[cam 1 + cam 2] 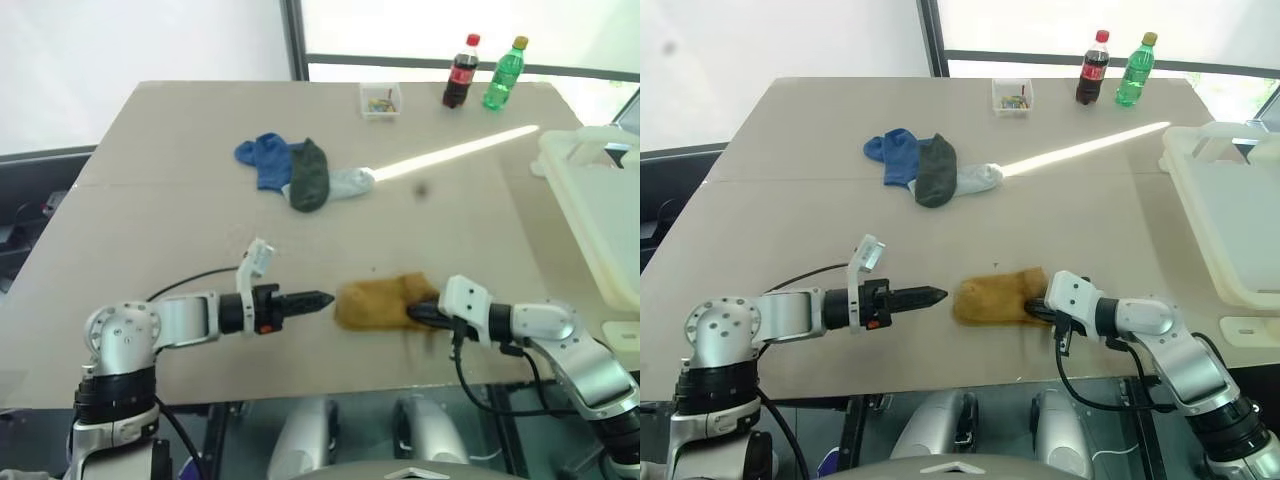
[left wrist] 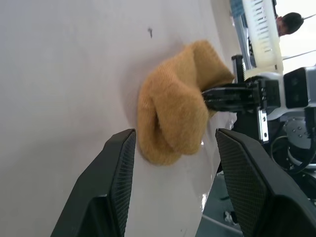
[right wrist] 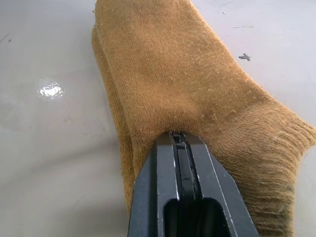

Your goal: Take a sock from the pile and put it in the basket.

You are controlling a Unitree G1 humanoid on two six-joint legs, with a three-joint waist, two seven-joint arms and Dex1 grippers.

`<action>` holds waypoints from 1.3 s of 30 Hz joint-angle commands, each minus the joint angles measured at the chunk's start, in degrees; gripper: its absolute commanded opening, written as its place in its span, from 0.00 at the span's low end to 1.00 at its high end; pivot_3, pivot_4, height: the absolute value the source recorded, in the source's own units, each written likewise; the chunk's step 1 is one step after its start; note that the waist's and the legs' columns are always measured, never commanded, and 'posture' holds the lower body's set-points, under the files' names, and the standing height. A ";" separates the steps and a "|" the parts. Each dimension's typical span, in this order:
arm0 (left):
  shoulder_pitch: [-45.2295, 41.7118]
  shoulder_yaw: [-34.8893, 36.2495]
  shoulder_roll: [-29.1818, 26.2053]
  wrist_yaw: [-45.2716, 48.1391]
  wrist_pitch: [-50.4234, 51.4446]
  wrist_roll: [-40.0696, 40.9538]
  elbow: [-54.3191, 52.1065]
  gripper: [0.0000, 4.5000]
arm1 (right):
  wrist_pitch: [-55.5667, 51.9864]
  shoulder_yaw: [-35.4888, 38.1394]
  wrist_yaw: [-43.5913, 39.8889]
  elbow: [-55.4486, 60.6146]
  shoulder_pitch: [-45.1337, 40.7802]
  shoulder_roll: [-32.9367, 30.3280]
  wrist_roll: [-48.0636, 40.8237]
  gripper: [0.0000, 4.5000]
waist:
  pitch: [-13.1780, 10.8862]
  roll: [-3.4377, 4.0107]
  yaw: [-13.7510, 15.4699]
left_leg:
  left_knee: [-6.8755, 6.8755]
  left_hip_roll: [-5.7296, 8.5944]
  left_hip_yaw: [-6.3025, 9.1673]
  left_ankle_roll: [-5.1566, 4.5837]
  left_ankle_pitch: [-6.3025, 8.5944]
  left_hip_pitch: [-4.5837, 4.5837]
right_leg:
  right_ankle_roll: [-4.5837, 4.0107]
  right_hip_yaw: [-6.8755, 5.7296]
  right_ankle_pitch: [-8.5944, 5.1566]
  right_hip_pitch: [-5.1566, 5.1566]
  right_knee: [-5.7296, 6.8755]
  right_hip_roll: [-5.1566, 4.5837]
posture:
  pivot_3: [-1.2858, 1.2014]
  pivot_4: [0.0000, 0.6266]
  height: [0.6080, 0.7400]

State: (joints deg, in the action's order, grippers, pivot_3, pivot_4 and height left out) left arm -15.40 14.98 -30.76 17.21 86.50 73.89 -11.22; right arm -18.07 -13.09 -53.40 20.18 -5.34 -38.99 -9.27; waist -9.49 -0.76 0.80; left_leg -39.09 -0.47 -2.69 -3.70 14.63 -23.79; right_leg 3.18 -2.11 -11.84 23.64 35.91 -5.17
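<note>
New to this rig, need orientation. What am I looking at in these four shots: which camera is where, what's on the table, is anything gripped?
It is a two-armed humanoid robot at a tan table. The two wide shots come from a stereo camera on its head, looking down over its arms. The two close shots come from cameras on its wrists, looking along each gripper's black fingers.

The right gripper is shut on a mustard sock that lies on the table. The left gripper is open, just short of the sock's other end.

Further back lies the pile of blue, dark green and pale socks. At the far edge stand a small clear box, a cola bottle and a green bottle. The white basket is on the right.
</note>
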 commanded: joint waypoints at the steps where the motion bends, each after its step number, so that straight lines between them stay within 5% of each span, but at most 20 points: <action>1: 0.68 -1.30 1.06 -0.89 1.42 2.24 -2.12 0.60 | 0.10 -0.49 -0.60 1.17 0.87 -0.59 0.02 0.00 | 0.00 0.00 0.00 | 0.00 0.00 0.00 0.00 0.00 0.00 | 0.00 0.00 0.00 0.00 0.00 -0.01 | 0.52 0.24 0.94; 7: 2.75 -5.47 -0.11 0.18 -2.04 -2.53 -7.31 0.60 | -0.71 0.26 -0.54 2.64 1.94 -1.41 -0.38 0.00 | 0.00 0.00 0.05 | 0.01 0.01 0.01 0.00 0.01 -0.01 | -0.01 -0.04 0.00 0.01 -0.01 -0.28 | 0.52 0.24 0.94; 12: 3.90 -2.53 0.57 -2.21 -2.31 -1.13 -6.42 0.99 | -1.25 0.61 -0.29 3.64 2.79 -1.93 -0.66 0.00 | 0.03 0.04 0.03 | 0.02 0.01 0.02 0.01 0.02 0.02 | -0.01 -0.05 0.00 0.01 -0.02 -0.32 | 0.52 0.24 0.94; 18: 5.80 -0.18 2.80 -10.06 -1.27 7.99 -3.02 0.99 | -1.53 0.57 -0.20 3.62 2.73 -1.80 -0.84 0.00 | 0.04 0.06 0.02 | 0.02 0.00 0.06 -0.03 0.03 0.05 | -0.01 -0.04 0.00 0.01 -0.01 -0.33 | 0.52 0.24 0.94; 25: 2.17 -5.45 9.11 -20.57 -5.41 15.03 3.32 0.99 | -1.44 -0.11 -0.71 3.37 1.93 -1.39 -0.86 0.00 | 0.11 0.08 0.35 | 0.00 0.05 0.13 -0.18 0.11 0.06 | -0.01 0.03 0.01 -0.07 -0.01 -0.42 | 0.52 0.24 0.94; 39: -6.26 -9.69 9.72 -1.74 -7.57 13.35 5.00 0.99 | -1.52 -0.25 0.39 4.08 1.79 -0.85 -0.29 0.00 | 0.09 0.06 0.08 | 0.00 0.11 0.06 -0.04 0.01 -0.01 | -0.01 -0.11 0.00 -0.05 -0.02 -0.08 | 0.52 0.24 0.94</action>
State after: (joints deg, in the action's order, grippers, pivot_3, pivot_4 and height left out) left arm -19.84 6.10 -21.16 11.57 79.33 85.95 -6.46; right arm -19.61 -13.14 -53.39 22.63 -3.77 -39.98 -9.56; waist -9.40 -0.70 0.88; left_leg -39.09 -0.36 -2.63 -3.75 14.64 -23.80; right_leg 3.17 -2.21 -11.84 23.60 35.89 -5.24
